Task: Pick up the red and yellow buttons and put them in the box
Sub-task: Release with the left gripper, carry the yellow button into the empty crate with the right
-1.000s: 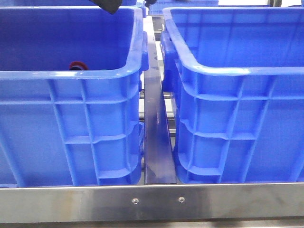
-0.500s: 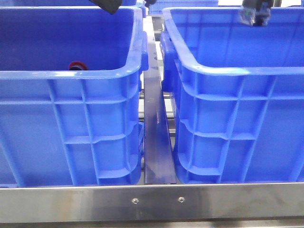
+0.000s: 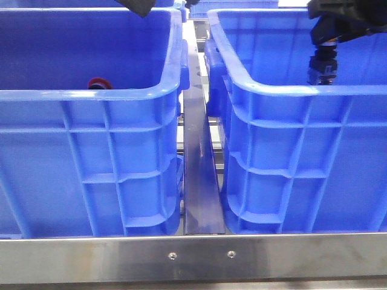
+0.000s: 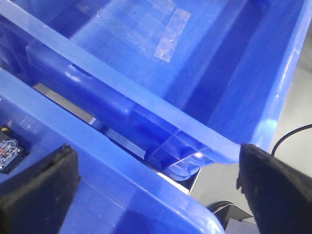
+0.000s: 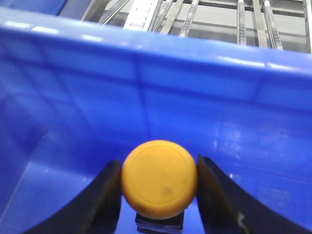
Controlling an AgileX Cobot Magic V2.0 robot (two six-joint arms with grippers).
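Note:
In the right wrist view my right gripper (image 5: 159, 187) is shut on the yellow button (image 5: 159, 178), its two dark fingers pressing either side of the orange-yellow cap. From the front, that gripper (image 3: 324, 49) hangs over the right blue box (image 3: 284, 90), and the button's dark body (image 3: 320, 67) dips just below the rim line. The red button (image 3: 98, 83) lies inside the left blue box (image 3: 91, 93), half hidden by the near rim. My left gripper (image 4: 156, 192) is open with nothing between its fingers. It is above a box rim, and only its tip (image 3: 140, 7) shows at the front view's top edge.
A steel rail (image 3: 199, 181) runs between the two boxes, and a metal frame bar (image 3: 193, 257) crosses the front. A third blue crate (image 4: 195, 63) lies under the left wrist. A small circuit board (image 4: 7, 153) sits in the box below that gripper.
My right gripper has come into the front view from the top and dropped toward the right box with the yellow button. The left gripper and the red button have stayed put.

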